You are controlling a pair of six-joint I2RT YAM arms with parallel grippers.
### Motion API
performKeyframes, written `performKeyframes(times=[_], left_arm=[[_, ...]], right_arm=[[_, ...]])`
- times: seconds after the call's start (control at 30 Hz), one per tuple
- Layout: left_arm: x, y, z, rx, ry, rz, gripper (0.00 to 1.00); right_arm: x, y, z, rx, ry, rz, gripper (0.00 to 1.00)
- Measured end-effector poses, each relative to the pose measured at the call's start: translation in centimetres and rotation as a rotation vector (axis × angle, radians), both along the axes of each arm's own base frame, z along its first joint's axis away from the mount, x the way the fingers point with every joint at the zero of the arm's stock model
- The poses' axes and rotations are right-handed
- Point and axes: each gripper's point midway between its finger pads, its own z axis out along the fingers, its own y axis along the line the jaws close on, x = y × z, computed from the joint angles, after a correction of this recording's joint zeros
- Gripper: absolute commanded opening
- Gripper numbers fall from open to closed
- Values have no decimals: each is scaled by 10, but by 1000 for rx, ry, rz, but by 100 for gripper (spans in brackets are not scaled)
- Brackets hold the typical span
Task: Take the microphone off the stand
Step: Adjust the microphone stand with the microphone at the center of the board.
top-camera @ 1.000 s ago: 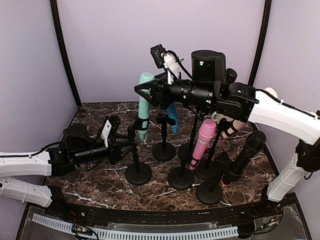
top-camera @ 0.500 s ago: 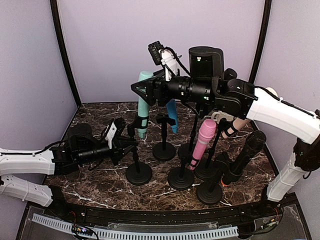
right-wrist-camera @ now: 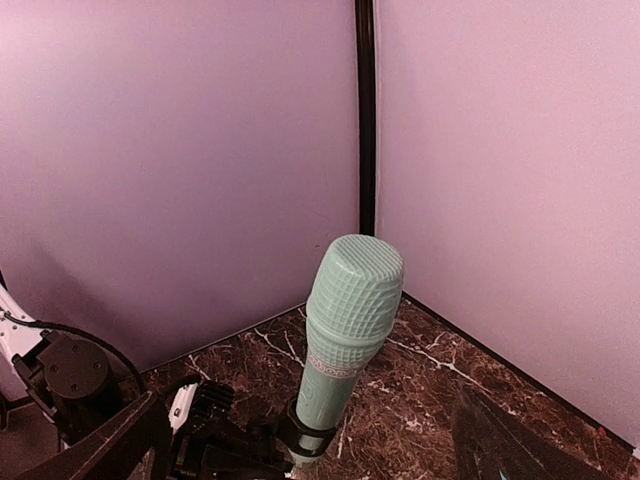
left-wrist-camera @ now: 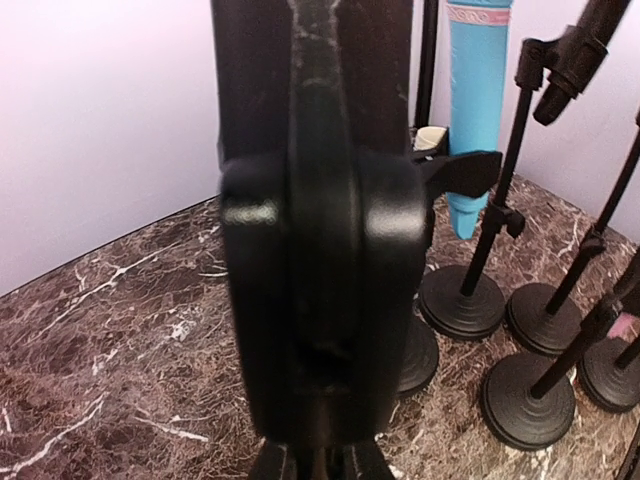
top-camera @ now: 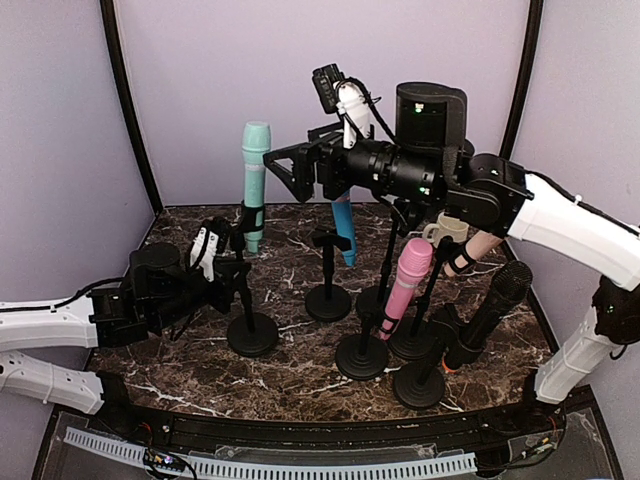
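Mint-green plastic microphone is standing upright in the stand clip, probably rigid, light and smooth, best taken around its barrel. Left gripper is pinching the stand's pole. Right gripper is hovering above the stand, fingers spread wide.

Plain lilac walls close me in on three sides: the back wall, the left wall and the right wall, all matte and of one colour. Where they meet, a thin black post runs up each corner, the left post and the right post, both leaning outward toward the top in the overhead view. Under me lies my desk, a dark brown marble-patterned top veined with white. Along its near edge curves a black rail, and just in front of that a white slotted cable duct. The light is soft and even, with faint glints on the desk.
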Motion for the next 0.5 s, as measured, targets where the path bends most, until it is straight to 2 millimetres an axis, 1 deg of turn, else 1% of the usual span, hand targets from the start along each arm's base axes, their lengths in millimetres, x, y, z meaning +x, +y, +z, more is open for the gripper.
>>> performKeyframes(times=[0.1, 0.23, 0.3, 0.4, 0.5], left_arm=[[5, -1, 10, -23, 14, 92, 0], [7, -11, 29, -101, 29, 185, 0], [7, -15, 35, -130, 34, 229, 0], [10, -24, 40, -152, 34, 295, 0], [11, -32, 37, -151, 34, 354, 0]], right_arm=[[1, -7, 3, 20, 3, -25, 98], [1, -12, 4, 37, 8, -44, 99], [1, -13, 1, 43, 14, -49, 98], [0, -13, -3, 47, 23, -48, 98], [-2, -13, -8, 47, 30, -45, 98]])
